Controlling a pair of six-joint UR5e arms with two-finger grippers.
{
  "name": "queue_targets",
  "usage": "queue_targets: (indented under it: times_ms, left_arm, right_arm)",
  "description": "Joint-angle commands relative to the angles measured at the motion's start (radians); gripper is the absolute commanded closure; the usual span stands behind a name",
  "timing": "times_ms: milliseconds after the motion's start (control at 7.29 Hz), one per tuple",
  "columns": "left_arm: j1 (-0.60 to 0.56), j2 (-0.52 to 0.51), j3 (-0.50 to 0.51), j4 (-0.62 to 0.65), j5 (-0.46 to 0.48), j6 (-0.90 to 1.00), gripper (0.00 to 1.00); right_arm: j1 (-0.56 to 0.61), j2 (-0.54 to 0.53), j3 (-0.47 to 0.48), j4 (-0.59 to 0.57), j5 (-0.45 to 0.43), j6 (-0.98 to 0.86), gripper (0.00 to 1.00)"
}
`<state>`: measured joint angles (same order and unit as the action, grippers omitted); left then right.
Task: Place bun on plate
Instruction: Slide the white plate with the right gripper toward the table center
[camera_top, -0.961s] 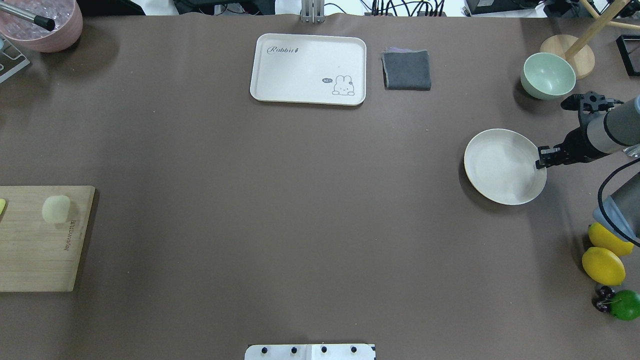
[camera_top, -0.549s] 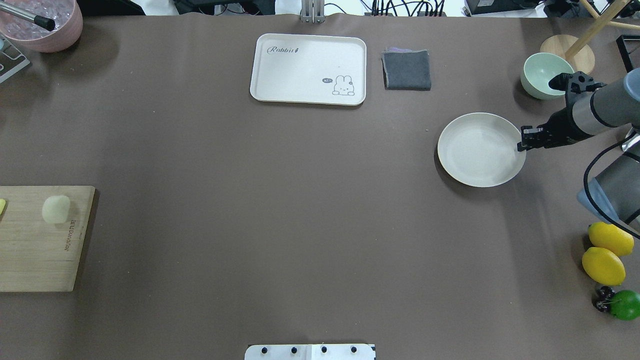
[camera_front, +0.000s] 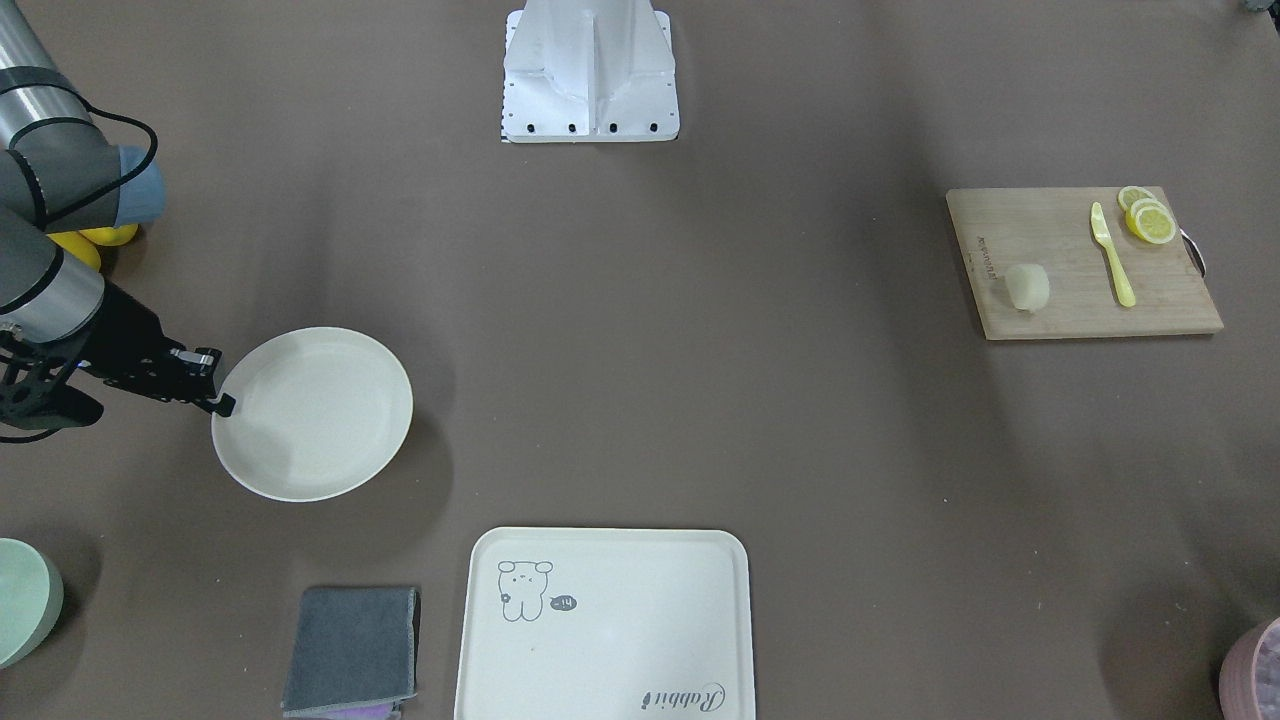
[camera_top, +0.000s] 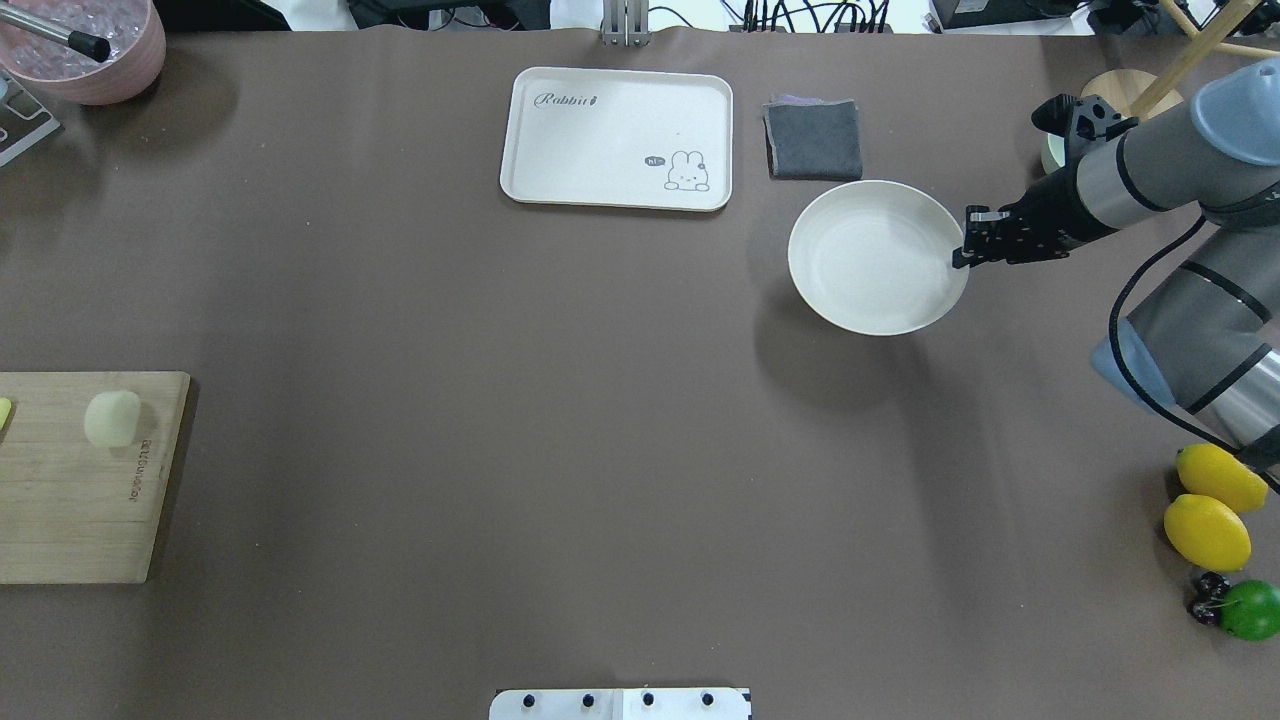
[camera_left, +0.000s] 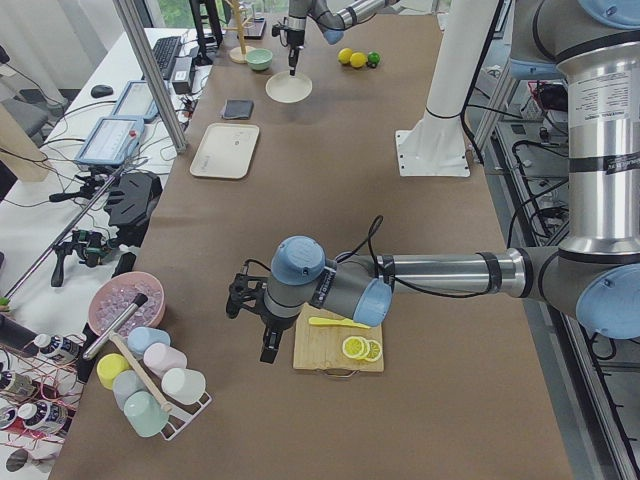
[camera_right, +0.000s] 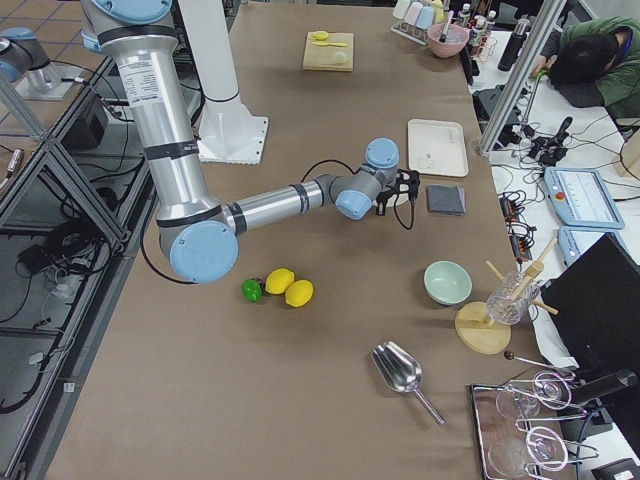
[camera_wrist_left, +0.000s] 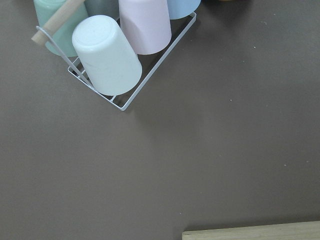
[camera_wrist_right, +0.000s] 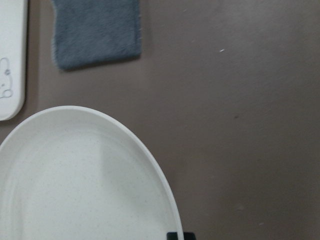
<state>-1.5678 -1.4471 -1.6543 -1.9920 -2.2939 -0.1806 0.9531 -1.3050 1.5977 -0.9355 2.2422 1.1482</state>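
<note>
The bun, a small pale block, lies on the wooden cutting board at the table's left edge, and it also shows in the front view as the bun. The round cream plate hangs a little above the table near the far right, its shadow offset below it. My right gripper is shut on its right rim, also seen as the gripper at the plate. The plate rim shows at the lower left of the right wrist view. My left gripper hovers beside the board; I cannot tell if it is open or shut.
A cream tray and a folded grey cloth lie at the far middle, close to the plate. A green bowl, two lemons and a lime are on the right. A cup rack stands by the board.
My right gripper has carried the plate leftward and toward the far side of the table, close to the grey cloth. The bun and board have not moved.
</note>
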Motion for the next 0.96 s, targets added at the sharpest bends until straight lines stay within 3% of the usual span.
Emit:
queue_targets:
  times_ms: [0,275,549,824]
  left_arm:
    - [0.114,-0.001,-0.001,-0.158,-0.015,-0.253,0.03]
    - [0.253,-0.007,-0.001,-0.278,-0.002,-0.471,0.02]
    - [0.313,-0.021,-0.002,-0.280,0.042,-0.488,0.02]
    - [0.366,-0.041,-0.004,-0.307,0.051,-0.551,0.02]
  right_arm:
    - [-0.165,0.046,0.094,-0.009,-0.138,0.199,1.00]
    - [-0.281,0.111,0.111,-0.057,-0.243,0.287,1.00]
    - [-0.391,0.243,0.100,-0.234,-0.373,0.300,1.00]
    - [-0.439,0.263,0.070,-0.240,-0.418,0.303,1.00]
